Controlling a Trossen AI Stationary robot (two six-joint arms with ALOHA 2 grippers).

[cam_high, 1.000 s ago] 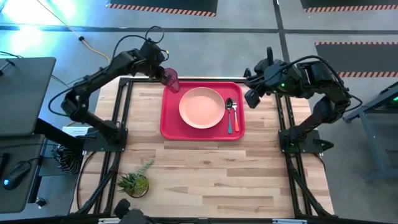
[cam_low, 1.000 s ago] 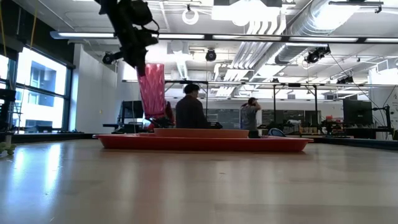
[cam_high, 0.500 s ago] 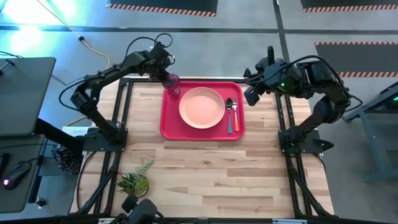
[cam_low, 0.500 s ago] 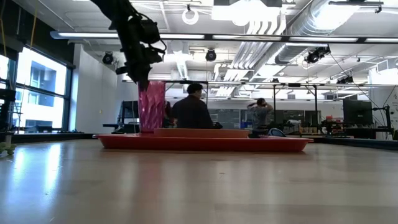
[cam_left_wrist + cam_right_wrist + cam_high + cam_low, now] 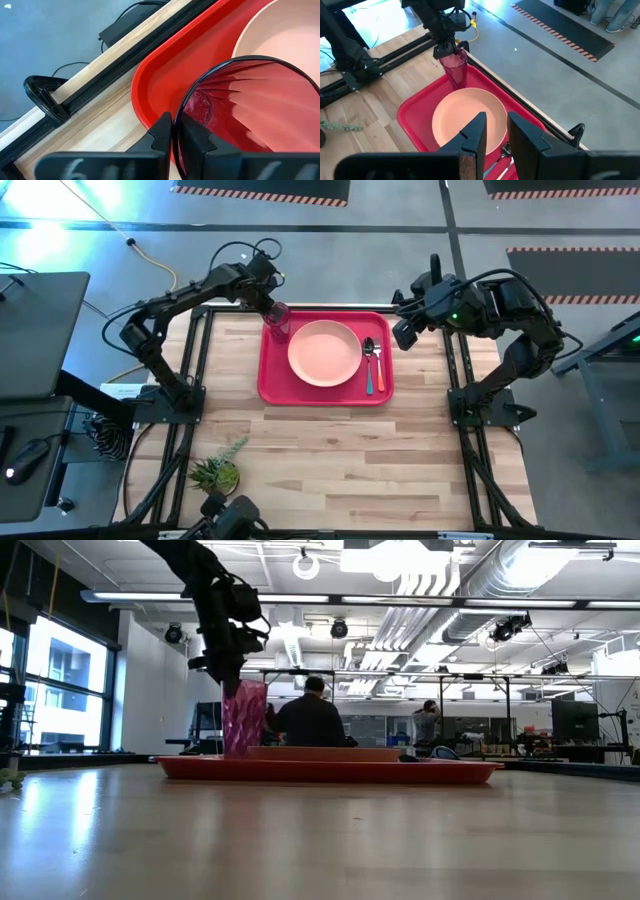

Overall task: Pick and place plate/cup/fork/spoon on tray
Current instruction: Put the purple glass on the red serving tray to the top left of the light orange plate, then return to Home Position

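The red tray (image 5: 272, 383) lies at the table's far middle. The salmon-pink plate (image 5: 324, 352) rests on it, and the blue-handled spoon (image 5: 369, 360) and the orange-handled fork (image 5: 379, 375) lie side by side on its right part. My left gripper (image 5: 271, 306) is shut on the dark-red cup (image 5: 279, 321), which stands upright at the tray's far left corner. In the low view the cup (image 5: 244, 718) reaches down to the tray's rim (image 5: 330, 770). My right gripper (image 5: 402, 335) hangs open and empty beyond the tray's right edge. My left gripper pinches the cup's rim (image 5: 176, 117) on its far left side, one finger (image 5: 192, 137) inside the cup and one (image 5: 161, 134) outside. The fingers come from above, pointing down. The cup is upright; the tray's rim hides whether its base touches the tray.
A small potted plant (image 5: 218, 473) stands near the table's near left corner. Black frame rails (image 5: 197, 360) run along the table's left, right and far edges, with a clamp (image 5: 45, 97) on the far rail. People (image 5: 310, 722) show in the room behind.
My left gripper has gone down toward the tray's far left corner with the cup. The cup was tilted and well above the tray; it is now upright, with its base down at the tray's rim. My right gripper has kept still.
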